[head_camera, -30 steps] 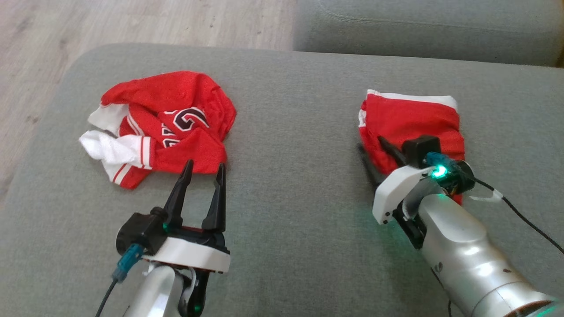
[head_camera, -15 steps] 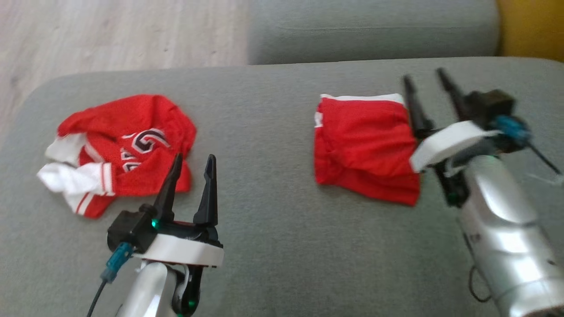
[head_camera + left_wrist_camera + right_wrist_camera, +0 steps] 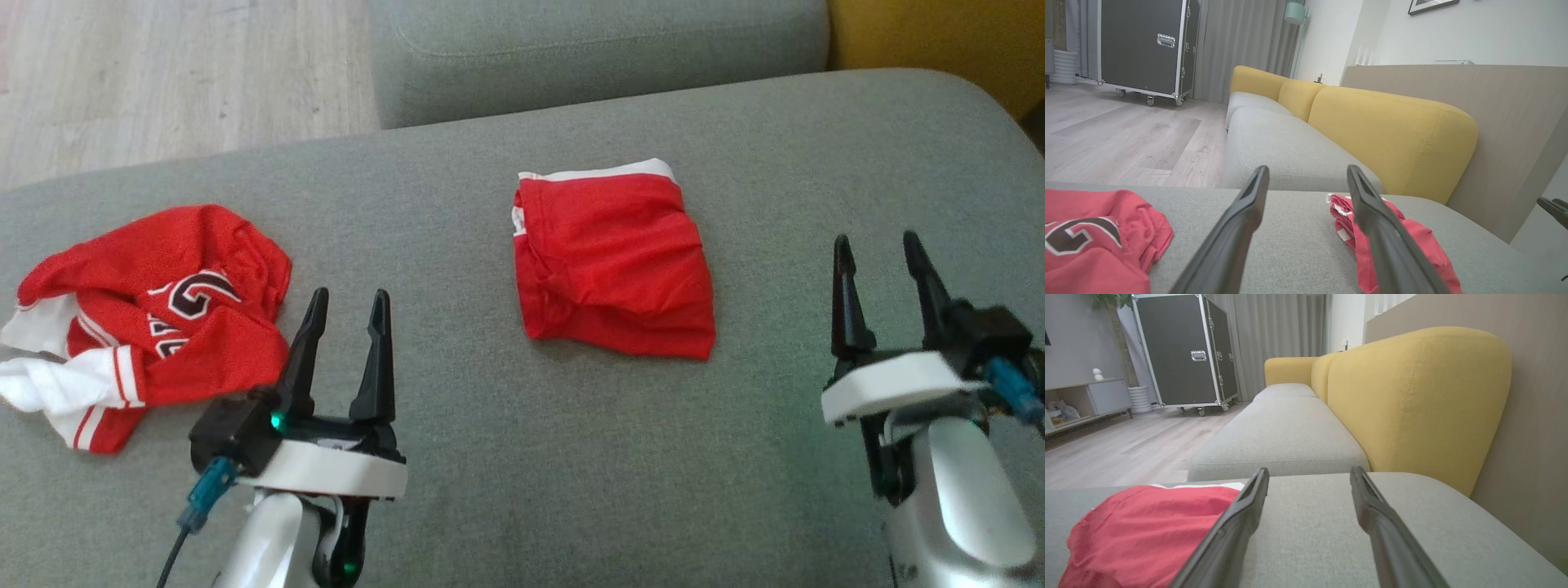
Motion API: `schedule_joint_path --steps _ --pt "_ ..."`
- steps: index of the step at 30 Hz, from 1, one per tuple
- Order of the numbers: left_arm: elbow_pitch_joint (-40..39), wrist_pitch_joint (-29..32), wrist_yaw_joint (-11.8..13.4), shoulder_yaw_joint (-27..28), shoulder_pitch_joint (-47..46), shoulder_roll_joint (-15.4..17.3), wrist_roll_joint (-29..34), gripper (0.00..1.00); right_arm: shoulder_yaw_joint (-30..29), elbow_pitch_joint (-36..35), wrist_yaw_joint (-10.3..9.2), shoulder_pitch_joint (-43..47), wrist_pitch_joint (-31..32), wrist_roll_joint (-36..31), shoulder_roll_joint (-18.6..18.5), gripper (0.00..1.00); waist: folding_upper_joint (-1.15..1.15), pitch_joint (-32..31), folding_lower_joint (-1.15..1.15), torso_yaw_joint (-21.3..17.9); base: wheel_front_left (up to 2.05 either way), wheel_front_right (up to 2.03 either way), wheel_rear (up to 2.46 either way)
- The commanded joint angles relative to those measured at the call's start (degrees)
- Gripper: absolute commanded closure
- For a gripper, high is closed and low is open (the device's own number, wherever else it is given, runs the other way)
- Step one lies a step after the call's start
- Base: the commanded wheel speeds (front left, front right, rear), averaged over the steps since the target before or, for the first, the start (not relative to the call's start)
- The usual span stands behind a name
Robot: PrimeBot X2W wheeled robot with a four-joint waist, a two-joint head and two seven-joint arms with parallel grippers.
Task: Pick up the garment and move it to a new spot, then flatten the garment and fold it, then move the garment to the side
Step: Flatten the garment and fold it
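Observation:
A folded red garment (image 3: 612, 261) with a white hem lies flat in the middle of the grey seat cushion (image 3: 522, 474). It also shows as the folded garment (image 3: 1423, 241) in the left wrist view and as the folded garment (image 3: 1147, 526) in the right wrist view. A crumpled red and white jersey (image 3: 147, 327) lies at the left, seen close as the jersey (image 3: 1094, 245). My left gripper (image 3: 347, 298) (image 3: 1306, 171) is open just right of the jersey, holding nothing. My right gripper (image 3: 878, 245) (image 3: 1309, 473) is open and empty, apart from the folded garment on its left.
A second grey cushion (image 3: 588, 49) adjoins at the back, with a yellow backrest (image 3: 931, 41) at the right. Wooden floor (image 3: 163, 73) lies beyond the cushion's left edge. A black wheeled case (image 3: 1143, 45) stands far off on the floor.
My right gripper opened, let go of the folded garment and drew back to its right. The head camera turned, so everything slid left in its view. The left gripper stayed open.

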Motion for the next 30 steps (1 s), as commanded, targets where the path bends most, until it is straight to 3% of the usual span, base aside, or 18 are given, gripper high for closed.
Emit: schedule_joint_path --steps 1,9,10,11,18,25,30 --pt "-1.96 -0.3 -0.25 1.98 -1.25 0.39 0.65 0.0 1.18 -2.9 -0.04 -0.24 -0.61 -0.29 0.72 0.0 0.0 0.5 0.0 -0.41 0.0 0.0 0.0" --pt "-1.98 -0.3 -0.31 1.1 -2.12 0.39 0.62 0.0 2.69 -5.81 -0.04 0.64 -0.61 2.75 0.79 0.0 0.0 2.63 0.0 1.11 0.0 0.0 0.0" --pt "-2.03 -0.3 -0.31 0.98 -2.36 0.39 0.64 0.0 2.87 -5.83 -0.04 0.26 -0.61 2.77 0.79 0.65 0.0 3.18 0.0 1.58 0.0 0.0 0.0" --pt "-2.11 -0.3 -0.32 0.78 -2.64 0.39 0.67 0.0 3.0 -5.81 -0.04 -0.26 -0.61 2.7 0.8 1.0 0.0 3.77 0.0 2.11 0.0 0.0 0.0" --pt "-2.12 -0.3 -0.34 -1.54 -5.48 0.39 0.48 0.0 3.76 -1.89 -0.04 -7.55 -0.61 1.89 0.8 1.0 0.0 8.82 0.0 7.52 0.0 0.0 0.0" --pt "-2.14 -0.3 -0.34 -3.57 -7.24 0.39 -0.4 0.0 2.72 8.96 -0.04 -15.47 0.66 -1.07 0.8 1.0 0.0 11.77 0.0 12.39 0.0 0.0 0.0" --pt "-2.17 -0.3 -0.34 -4.42 -8.14 0.39 -1.22 0.0 0.23 20.59 -0.04 -20.5 2.63 -4.31 0.67 1.0 0.0 12.85 0.0 15.48 0.0 0.0 0.0"
